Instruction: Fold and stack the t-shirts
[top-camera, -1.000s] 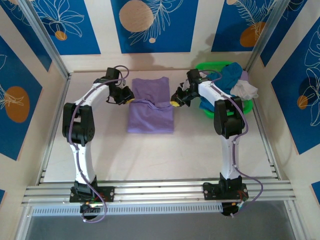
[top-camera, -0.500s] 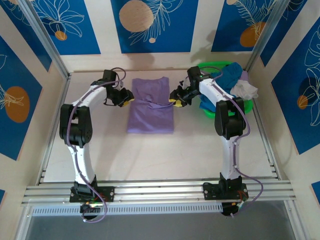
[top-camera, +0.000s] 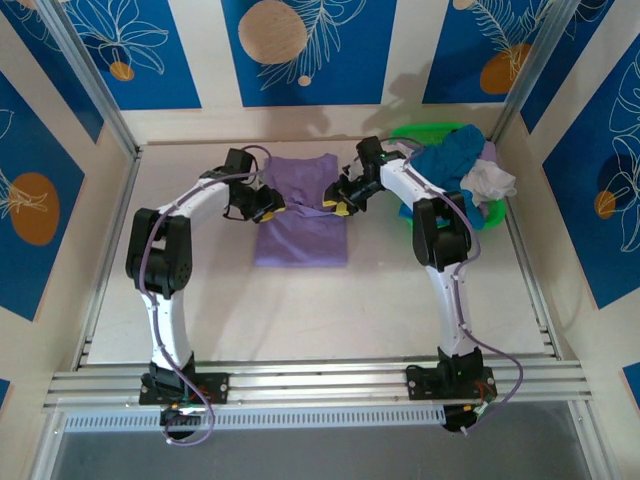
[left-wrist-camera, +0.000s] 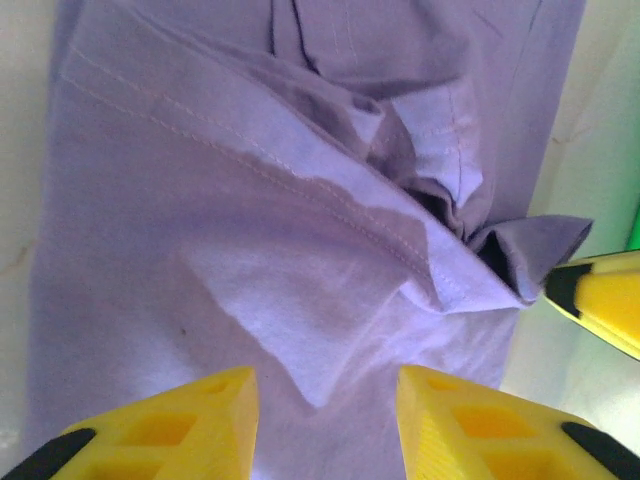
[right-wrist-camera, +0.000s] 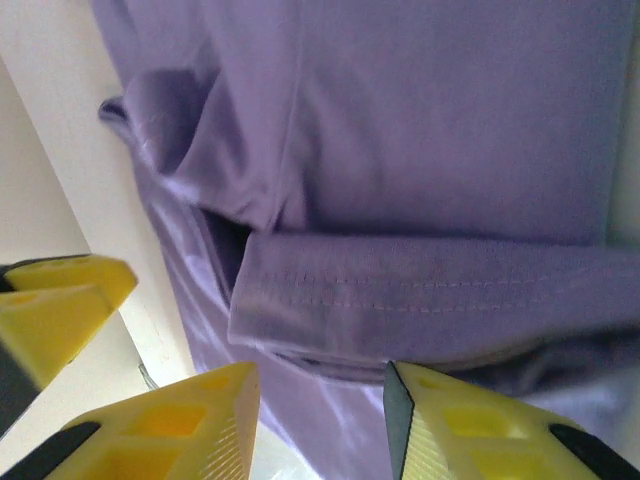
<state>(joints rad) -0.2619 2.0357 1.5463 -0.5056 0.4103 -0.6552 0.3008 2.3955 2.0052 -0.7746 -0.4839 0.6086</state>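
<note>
A lavender t-shirt (top-camera: 300, 225) lies flat on the table at the back middle, its sleeves folded inward across its chest. My left gripper (top-camera: 268, 206) hovers at its left edge and my right gripper (top-camera: 336, 199) at its right edge. In the left wrist view the left gripper (left-wrist-camera: 325, 420) is open over creased lavender cloth (left-wrist-camera: 250, 220), gripping nothing. The right gripper (right-wrist-camera: 320, 420) is also open, above a folded sleeve hem (right-wrist-camera: 420, 300). A teal t-shirt (top-camera: 455, 160) and a white t-shirt (top-camera: 490, 181) are heaped in the basket.
The green basket (top-camera: 428, 129) stands at the back right, just behind the right arm. Bare table (top-camera: 300, 310) stretches from the shirt toward the arm bases. Metal frame rails run along the sides and the near edge.
Both grippers moved inward from beside the shirt to over its edges, and their jaws have opened.
</note>
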